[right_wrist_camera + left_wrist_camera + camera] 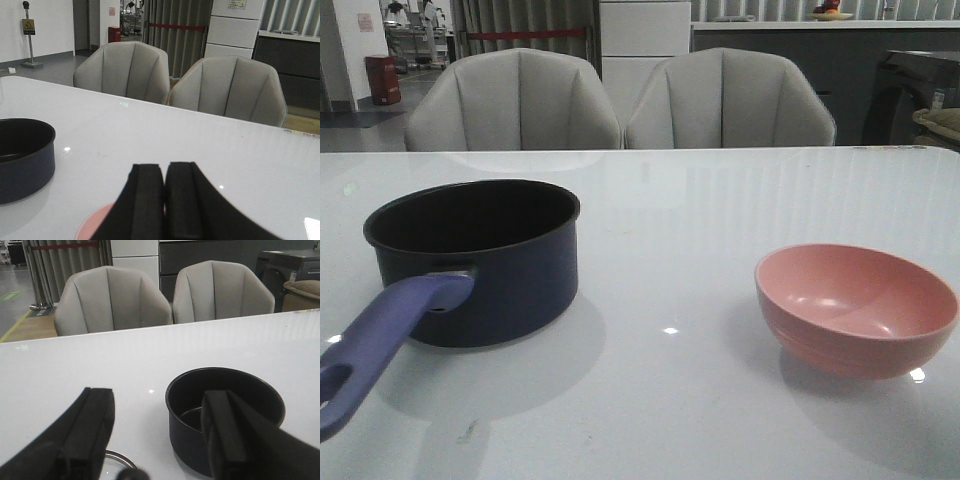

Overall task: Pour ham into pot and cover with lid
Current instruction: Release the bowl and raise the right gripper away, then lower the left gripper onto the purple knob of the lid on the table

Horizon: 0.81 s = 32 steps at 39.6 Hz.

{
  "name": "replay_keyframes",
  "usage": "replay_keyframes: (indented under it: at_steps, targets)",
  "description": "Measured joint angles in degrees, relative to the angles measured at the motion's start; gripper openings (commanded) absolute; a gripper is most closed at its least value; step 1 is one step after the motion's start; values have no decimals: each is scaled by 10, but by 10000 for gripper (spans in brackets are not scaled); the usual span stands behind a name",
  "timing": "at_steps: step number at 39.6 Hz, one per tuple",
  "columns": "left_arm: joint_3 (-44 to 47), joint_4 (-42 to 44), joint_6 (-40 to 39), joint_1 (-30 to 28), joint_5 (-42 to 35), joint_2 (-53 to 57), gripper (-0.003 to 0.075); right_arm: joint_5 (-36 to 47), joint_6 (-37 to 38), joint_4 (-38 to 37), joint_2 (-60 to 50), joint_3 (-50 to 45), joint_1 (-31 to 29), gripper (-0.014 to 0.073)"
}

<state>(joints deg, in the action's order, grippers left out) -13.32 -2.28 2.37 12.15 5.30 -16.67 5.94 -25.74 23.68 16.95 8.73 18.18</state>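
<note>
While my left hand (159, 432) hung above the table (670, 210) with its fingers (90, 425) spread wide apart, the pot (225, 415) stood just beyond it, partly behind my far finger, with nothing held between the two. From the front, the pot (480, 262) sat on the left side of the table, its dark inside facing up and its long lavender-blue handle (380, 340) pointing toward the near left edge. I could not tell whether any ham lay inside it; the interior looked only black, with a pale glint low on its inner wall in my left wrist view. Under my left hand a curved steel rim (117, 460) showed on the table; this looked like the lid, though only a sliver of it was visible.

My right hand (165, 200) had its fingers pressed together, holding nothing. Just below it peeked the edge of the pink bowl (95, 225), and the pot (22, 157) lay well apart from it. In the front view the pink bowl (856, 308) rested upright on the right side of the table, and I saw no food in its visible inside. Two grey chairs (620, 100) stood behind the table.
</note>
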Motion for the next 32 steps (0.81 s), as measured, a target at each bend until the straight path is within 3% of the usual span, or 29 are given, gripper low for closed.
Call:
replay_keyframes:
  at_steps: [9, 20, 32]
  targets:
    - [-9, 0, 0, -1, 16, 0, 443, 0, 0, 0, 0, 0, 0, 153]
    - [-92, 0, 0, -27, 100, -40, 594, 0, 0, 0, 0, 0, 0, 153]
    - [-187, 0, -7, -60, 215, -146, 599, 0, 0, 0, 0, 0, 0, 153]
